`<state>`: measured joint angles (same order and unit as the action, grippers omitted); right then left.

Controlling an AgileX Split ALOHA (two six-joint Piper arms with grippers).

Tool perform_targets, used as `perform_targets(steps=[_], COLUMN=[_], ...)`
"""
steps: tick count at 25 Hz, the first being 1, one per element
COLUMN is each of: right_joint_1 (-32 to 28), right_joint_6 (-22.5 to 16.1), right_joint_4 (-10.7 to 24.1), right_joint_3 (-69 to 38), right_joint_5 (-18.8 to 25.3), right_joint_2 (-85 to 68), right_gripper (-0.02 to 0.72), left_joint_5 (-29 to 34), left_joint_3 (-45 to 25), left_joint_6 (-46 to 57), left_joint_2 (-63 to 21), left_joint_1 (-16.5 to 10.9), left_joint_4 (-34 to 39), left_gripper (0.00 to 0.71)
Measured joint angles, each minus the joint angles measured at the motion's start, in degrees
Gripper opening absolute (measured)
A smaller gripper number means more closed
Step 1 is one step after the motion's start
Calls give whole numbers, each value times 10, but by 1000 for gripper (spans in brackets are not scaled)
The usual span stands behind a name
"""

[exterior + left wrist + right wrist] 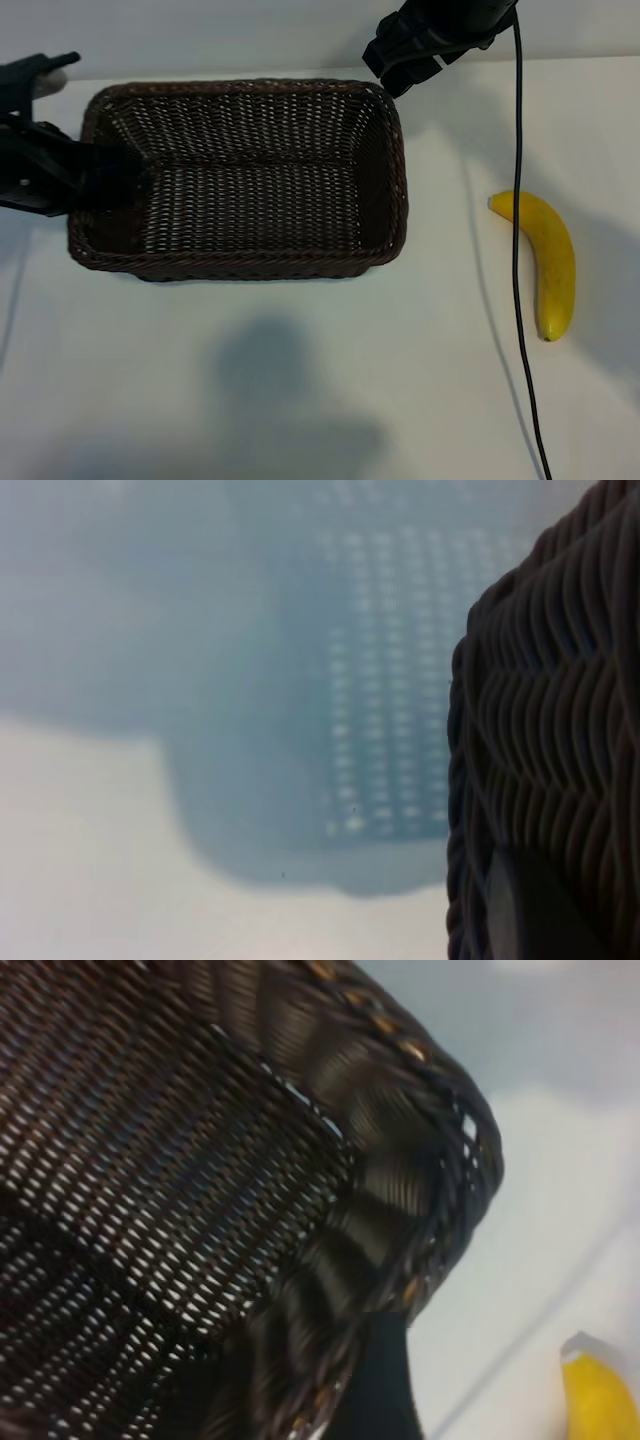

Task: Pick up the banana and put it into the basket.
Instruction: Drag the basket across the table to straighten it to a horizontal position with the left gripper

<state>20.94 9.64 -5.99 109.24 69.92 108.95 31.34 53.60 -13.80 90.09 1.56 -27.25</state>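
— Where's your claw?
— My left gripper (pixel 105 185), jaws narrow, sits at the basket (pixel 240 262) left rim; whether it grips the wicker, I can't tell. My right gripper (pixel 405 68) hangs open over the far corner.
— The banana?
— The banana (pixel 548 262) lies on the table (pixel 300 400), well right of the basket.

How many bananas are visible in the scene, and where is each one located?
1. The banana lies on the white table, to the right of the basket and outside it, beside a black cable. None shows inside the basket.

White table (pixel 300 400) with a black cable (pixel 518 250) across it
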Motion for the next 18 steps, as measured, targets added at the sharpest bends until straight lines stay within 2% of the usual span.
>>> perform_targets(steps=[7,18], right_joint_1=[0,0], right_joint_6=[0,0], right_joint_4=[-1,-8], right_joint_3=[0,0], right_joint_5=[0,0], right_joint_2=[0,0], right_gripper=[594,594], left_joint_5=[-45,-68], left_joint_3=[5,5], left_joint_6=[-9,-18], left_joint_2=[57,96], left_joint_1=[36,38], left_joint_4=[-22,-40], left_gripper=[150,149])
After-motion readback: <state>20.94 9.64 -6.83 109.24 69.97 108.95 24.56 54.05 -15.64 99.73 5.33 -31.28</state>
